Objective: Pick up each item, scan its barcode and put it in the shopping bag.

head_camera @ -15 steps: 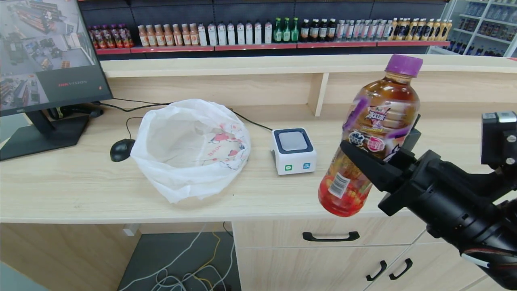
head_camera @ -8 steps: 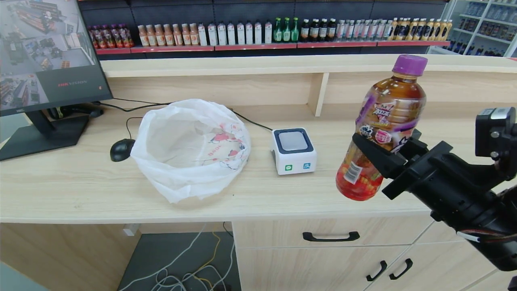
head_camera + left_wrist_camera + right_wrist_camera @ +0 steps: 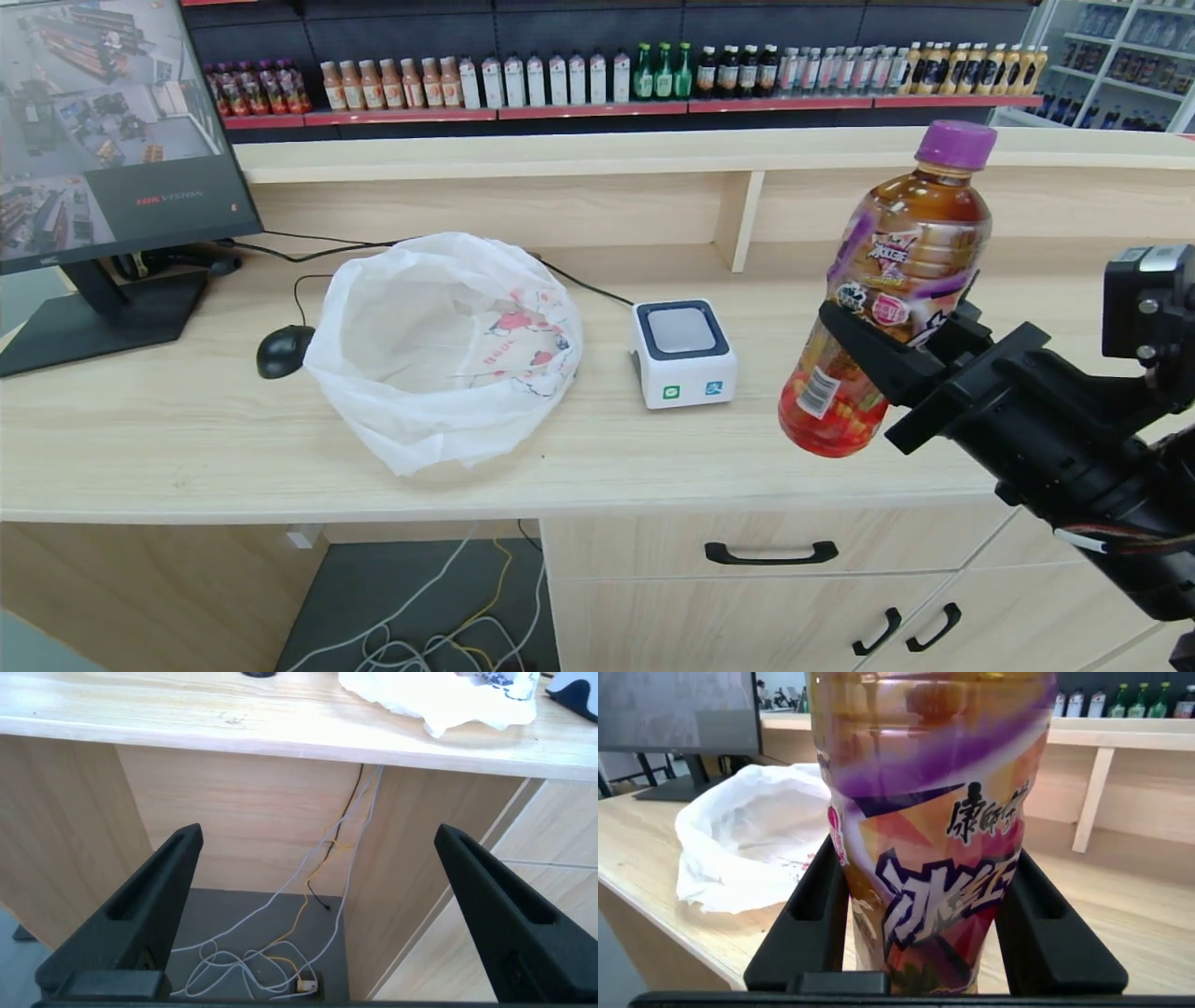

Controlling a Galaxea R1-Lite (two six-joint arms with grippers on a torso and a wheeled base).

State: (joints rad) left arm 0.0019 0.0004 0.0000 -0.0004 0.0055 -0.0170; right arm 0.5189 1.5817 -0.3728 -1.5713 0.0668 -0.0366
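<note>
My right gripper (image 3: 901,350) is shut on a tea bottle (image 3: 896,280) with a purple cap, holding it nearly upright in the air above the counter's right front. A barcode label shows low on the bottle, facing left. In the right wrist view the bottle (image 3: 934,831) sits between the two black fingers (image 3: 808,910). The white scanner (image 3: 681,353) stands on the counter left of the bottle. The white shopping bag (image 3: 446,345) lies open further left. My left gripper (image 3: 318,905) hangs open just out past the counter's front edge, a little above counter height.
A monitor (image 3: 103,140) on a stand is at the far left, with a black mouse (image 3: 283,350) beside the bag. A raised wooden shelf runs along the back of the counter (image 3: 187,439). Drawers with black handles (image 3: 770,553) lie under the front edge.
The right gripper has carried the bottle rightward and more upright. Over the last half second it hardly moved. The head camera shifted slightly.
</note>
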